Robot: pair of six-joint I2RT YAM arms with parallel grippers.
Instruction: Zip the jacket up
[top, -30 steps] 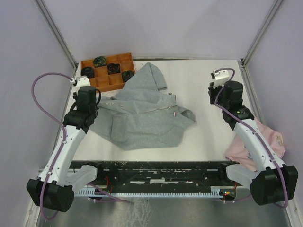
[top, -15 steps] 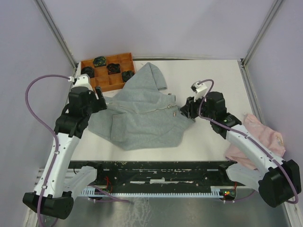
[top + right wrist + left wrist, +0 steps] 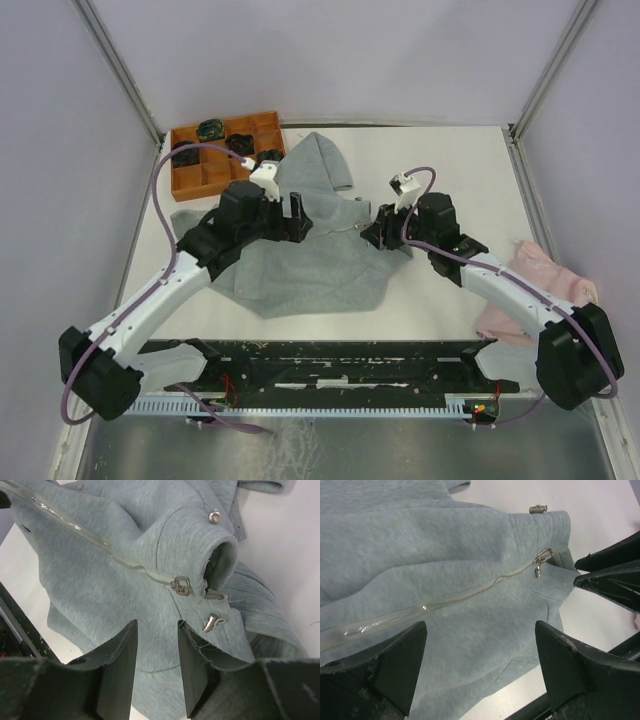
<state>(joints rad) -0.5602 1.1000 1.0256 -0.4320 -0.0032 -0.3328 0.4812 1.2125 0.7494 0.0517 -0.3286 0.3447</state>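
Both my arms lean inward over the jacket (image 3: 300, 270), left gripper (image 3: 480, 660) spread wide, right gripper (image 3: 157, 665) narrowly parted, grasping nothing. My left arm hides the jacket's left edge.

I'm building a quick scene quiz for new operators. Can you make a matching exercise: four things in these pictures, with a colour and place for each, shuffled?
Things:
1. jacket
2. compartment tray
3. small cloth
4. zipper slider

Descriptions:
A. silver, near one end of the zipper
B. pale pink, at the right edge
C. light grey, spread in the middle
D. orange-brown, in the far left corner

Pairs: 1-C, 2-D, 3-B, 4-A
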